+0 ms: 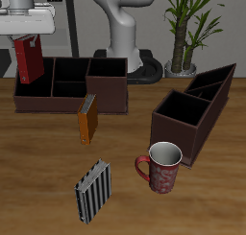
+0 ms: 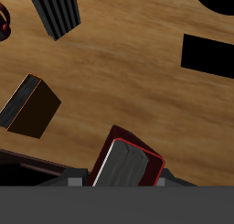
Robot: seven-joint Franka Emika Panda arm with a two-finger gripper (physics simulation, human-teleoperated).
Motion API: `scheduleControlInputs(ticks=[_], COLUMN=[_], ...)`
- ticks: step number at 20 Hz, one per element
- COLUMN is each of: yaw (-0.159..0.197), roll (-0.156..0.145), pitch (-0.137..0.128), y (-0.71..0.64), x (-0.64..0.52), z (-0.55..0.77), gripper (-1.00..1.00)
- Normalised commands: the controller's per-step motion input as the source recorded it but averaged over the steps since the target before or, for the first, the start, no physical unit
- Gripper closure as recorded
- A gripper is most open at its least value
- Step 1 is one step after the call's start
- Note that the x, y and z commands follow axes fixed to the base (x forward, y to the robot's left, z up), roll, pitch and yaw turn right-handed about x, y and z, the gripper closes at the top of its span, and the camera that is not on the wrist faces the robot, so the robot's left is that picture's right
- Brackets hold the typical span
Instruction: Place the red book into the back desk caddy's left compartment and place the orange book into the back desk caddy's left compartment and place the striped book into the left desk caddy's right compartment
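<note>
My gripper is shut on the top of the red book, which hangs upright over the end cell of the back desk caddy. In the wrist view the red book sits between my fingers, pale page edges showing. The orange book stands a little in front of the caddy and appears in the wrist view too. Nearer the table's front edge, the striped book stands upright; the wrist view shows it as well. The right desk caddy stands diagonally across the table, away from the gripper.
A red patterned mug stands between the striped book and the right desk caddy. A potted plant and the robot base are behind the caddies.
</note>
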Motion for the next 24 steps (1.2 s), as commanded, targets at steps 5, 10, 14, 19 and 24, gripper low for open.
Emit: scheduleControlInputs(ticks=[5,10,14,19,24], yaw=[0.067,-0.118,0.047,-0.038,-0.083], roll=[-0.045,-0.108,0.029,-0.036,-0.019], pitch=[-0.005,0.006,0.013,0.012,0.016], y=[-0.33,-0.26,0.19,-0.02,0.05], x=[-0.46,-0.51,-0.25,-0.25,-0.09], z=[0.0,0.1,-0.14,-0.06,0.01], gripper=[1.0,1.0,1.0,1.0,1.0])
